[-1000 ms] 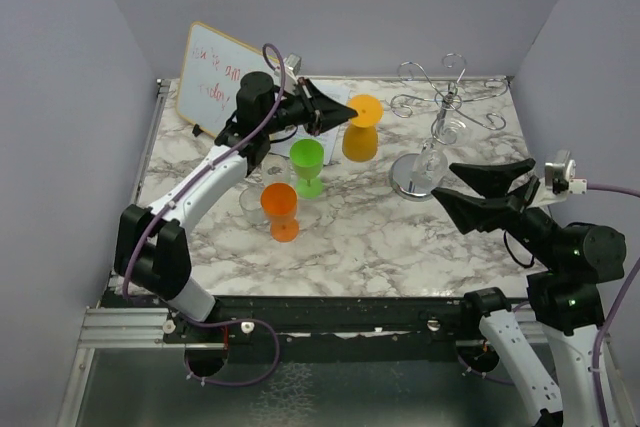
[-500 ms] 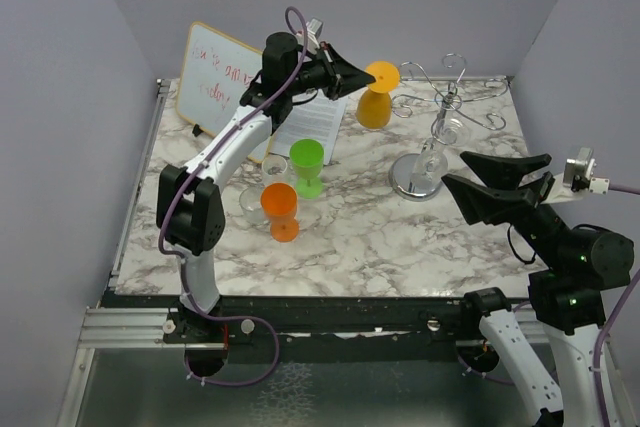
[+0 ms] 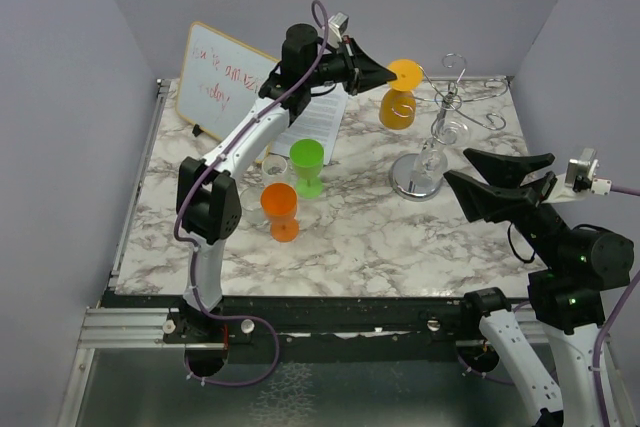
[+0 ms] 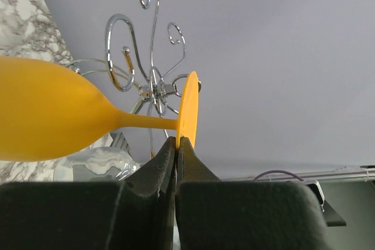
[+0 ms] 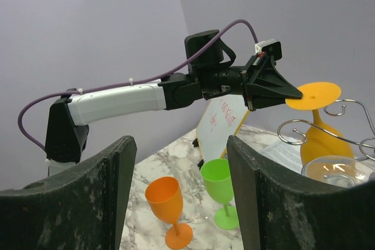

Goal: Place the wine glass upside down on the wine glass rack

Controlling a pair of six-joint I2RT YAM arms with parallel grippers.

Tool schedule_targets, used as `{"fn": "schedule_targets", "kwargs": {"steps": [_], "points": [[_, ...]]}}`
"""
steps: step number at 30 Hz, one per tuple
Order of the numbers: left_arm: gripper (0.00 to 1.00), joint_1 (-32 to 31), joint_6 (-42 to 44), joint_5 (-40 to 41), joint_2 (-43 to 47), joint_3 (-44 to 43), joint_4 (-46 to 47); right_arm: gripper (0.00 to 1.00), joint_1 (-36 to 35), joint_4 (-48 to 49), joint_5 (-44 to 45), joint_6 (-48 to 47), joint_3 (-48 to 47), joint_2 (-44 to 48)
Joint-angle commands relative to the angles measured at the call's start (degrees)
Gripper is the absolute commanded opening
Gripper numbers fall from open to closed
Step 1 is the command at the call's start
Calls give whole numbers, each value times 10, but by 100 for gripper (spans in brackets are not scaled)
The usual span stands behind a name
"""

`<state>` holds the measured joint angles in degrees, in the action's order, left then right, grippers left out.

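1. My left fingers (image 3: 380,72) are pinched shut on the rim of the foot of the yellow wine glass (image 3: 398,107). In the left wrist view the foot edge sits right in the seam between them.
2. The glass is in the air over the back of the bench (image 3: 360,237), already inverted: foot on top, bowl hanging below, stem roughly vertical in the top and right wrist views.
3. Key relation: the wine glass rack (image 3: 437,132) stands just to my right of the glass, past the far side of the foot from my left fingers. Its curled wire arms spread at about foot height, maybe a little lower going by the right wrist view.
4. Glass and wire look close but apart; I can't tell whether the bowl brushes the nearest loop.
5. My guess at the next move: carry the glass sideways to the right so the stem slips between a pair of wires and the foot lands on top of them. The foot has to stay above the wire.
6. A clear glass (image 3: 430,159) seems to hang low by the pole already, so the bowl could bump it on the way in.
7. My right fingers (image 3: 468,187) are spread wide and hold nothing. They hover high over the bench, on the rack's near right side, not touching.
8. Left arm is the one on the job, and the right arm only hovers.
9. A green goblet (image 3: 307,162) and an orange goblet (image 3: 280,207) stand upright on the bench, well apart from the rack.
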<state>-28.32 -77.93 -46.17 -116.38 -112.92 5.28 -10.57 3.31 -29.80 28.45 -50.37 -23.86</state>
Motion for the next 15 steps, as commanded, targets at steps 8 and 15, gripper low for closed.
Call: {"fn": "schedule_targets", "kwargs": {"steps": [8, 15], "points": [[0, -23, -30, -19, -81, -109, 19, 68, -4, -22, 28, -18, -2, -3], [0, -20, -42, -11, -126, -192, 4, 68, -4, -27, 29, -16, -2, -3]]}}
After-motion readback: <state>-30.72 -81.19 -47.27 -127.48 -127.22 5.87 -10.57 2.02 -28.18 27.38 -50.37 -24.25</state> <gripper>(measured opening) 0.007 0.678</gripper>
